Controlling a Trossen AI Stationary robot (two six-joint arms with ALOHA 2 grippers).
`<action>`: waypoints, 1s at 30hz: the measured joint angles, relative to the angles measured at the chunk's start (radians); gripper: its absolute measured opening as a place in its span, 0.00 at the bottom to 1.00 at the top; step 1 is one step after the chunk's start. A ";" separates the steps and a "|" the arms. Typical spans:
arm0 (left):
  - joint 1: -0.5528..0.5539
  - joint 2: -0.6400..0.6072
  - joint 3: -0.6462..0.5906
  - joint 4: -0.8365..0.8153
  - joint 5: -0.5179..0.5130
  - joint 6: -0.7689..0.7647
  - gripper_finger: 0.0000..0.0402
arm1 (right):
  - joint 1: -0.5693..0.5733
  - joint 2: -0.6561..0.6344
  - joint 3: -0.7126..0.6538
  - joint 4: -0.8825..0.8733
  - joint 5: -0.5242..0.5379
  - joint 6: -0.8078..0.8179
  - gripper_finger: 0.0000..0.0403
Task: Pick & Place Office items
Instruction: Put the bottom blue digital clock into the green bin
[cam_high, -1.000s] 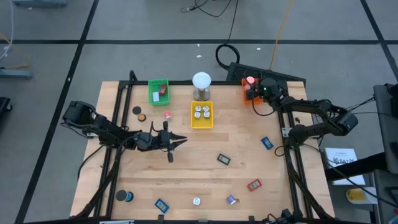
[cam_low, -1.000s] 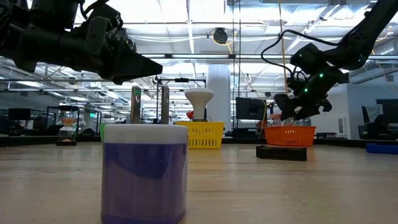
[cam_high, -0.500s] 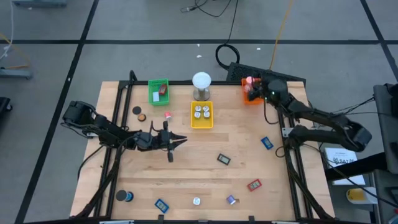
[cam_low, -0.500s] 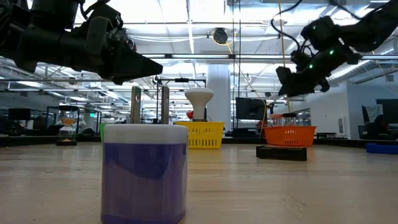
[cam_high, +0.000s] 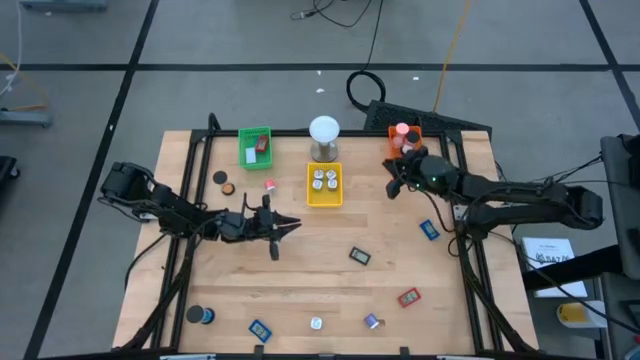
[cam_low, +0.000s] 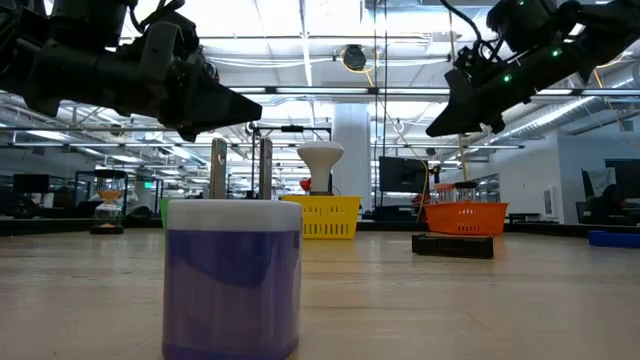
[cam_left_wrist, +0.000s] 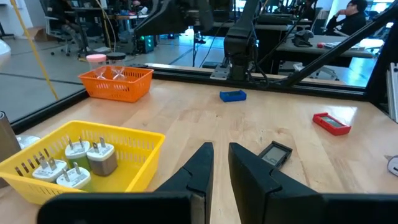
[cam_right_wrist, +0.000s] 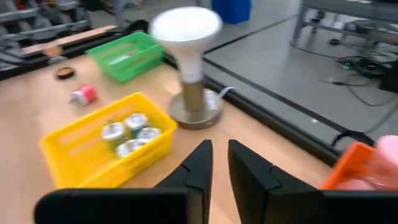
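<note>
Left gripper (cam_high: 293, 225) is hanging over mid-table, fingers nearly together and gripping nothing. The yellow tray (cam_high: 324, 199) is sitting just past it with white plugs (cam_high: 324, 179) inside. Right gripper (cam_high: 391, 184) is hovering beside the orange tray (cam_high: 392, 151), fingers pinched close, empty too. Other office items (cam_high: 359, 256) are lying scattered nearer the front edge.

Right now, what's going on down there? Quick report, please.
Left gripper shut, empty, mid-table. Right gripper shut, empty, beside orange tray. Office items scattered on table, some sorted in trays. Nothing in the way.
</note>
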 joint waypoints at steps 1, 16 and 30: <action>0.000 0.000 0.000 -0.005 0.000 -0.001 0.13 | 0.014 0.000 0.000 0.000 0.000 0.006 0.13; -0.032 -0.007 0.000 -0.016 -0.007 0.014 0.13 | 0.078 0.000 0.000 0.000 0.000 0.014 0.14; -0.066 -0.276 0.002 -0.429 -0.069 -0.090 0.13 | 0.077 0.000 0.000 0.000 -0.001 0.014 0.13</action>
